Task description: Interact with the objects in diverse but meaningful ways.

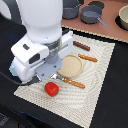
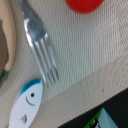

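Note:
My gripper (image 1: 42, 76) hangs low over the woven placemat's (image 1: 95, 85) near-left part, between the round tan plate (image 1: 71, 65) and the red tomato (image 1: 51, 89). Its fingers are hidden by the hand, so I cannot tell their state. The wrist view shows the tomato's edge (image 2: 84, 4), the fork's metal tines (image 2: 44, 57) and a small white piece with a blue end (image 2: 27, 102) lying on the mat. The brown sausage (image 1: 81, 46) lies at the mat's far side. The grey long-handled saucepan (image 1: 92, 16) stands on the wooden surface behind. A pale cup-like vessel (image 1: 123, 18) is at the far right.
An orange-handled knife (image 1: 88, 57) lies beside the plate and an orange-handled fork (image 1: 74, 83) in front of it. A second grey pot (image 1: 70, 10) stands behind the arm. The plate's rim (image 2: 6, 45) shows in the wrist view. The black table edge carries a green-white object (image 2: 104, 120).

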